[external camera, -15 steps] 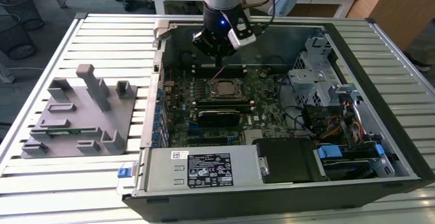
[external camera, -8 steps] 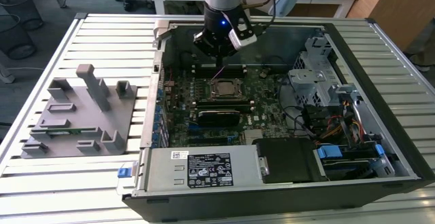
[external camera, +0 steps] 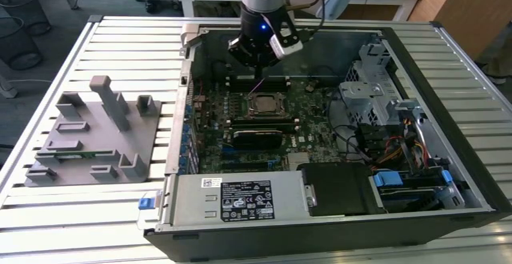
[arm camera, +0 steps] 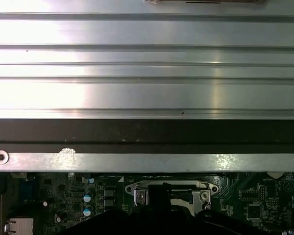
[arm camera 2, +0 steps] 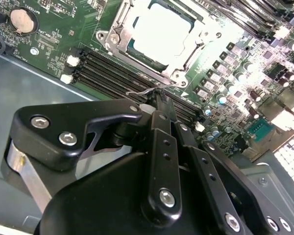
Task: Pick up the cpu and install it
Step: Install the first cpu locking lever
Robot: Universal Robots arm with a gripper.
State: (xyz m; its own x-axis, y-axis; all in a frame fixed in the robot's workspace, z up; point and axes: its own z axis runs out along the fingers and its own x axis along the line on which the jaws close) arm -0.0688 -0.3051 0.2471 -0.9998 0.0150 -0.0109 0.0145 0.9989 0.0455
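Observation:
The cpu [external camera: 264, 104] lies flat in the motherboard socket inside the open computer case, its silver top bright in the second wrist view [arm camera 2: 159, 32]. The socket's metal frame [arm camera 2: 186, 73] surrounds it. My gripper [external camera: 258, 72] hangs above the board, just behind the socket toward the case's far wall. Its black fingers [arm camera 2: 161, 127] come together at the tips, and the gripper [arm camera 2: 159, 98] is shut with nothing in it. In the first wrist view the dark gripper [arm camera: 161, 205] hides the middle of the socket frame [arm camera: 137, 188].
A grey fixture [external camera: 88, 138] with posts stands on the slatted table at the exterior view's left, holding a green memory stick [external camera: 84, 153]. Inside the case are a power supply [external camera: 240, 201], a drive cage [external camera: 376, 96], cables [external camera: 384, 150] and memory slots [arm camera 2: 112, 68].

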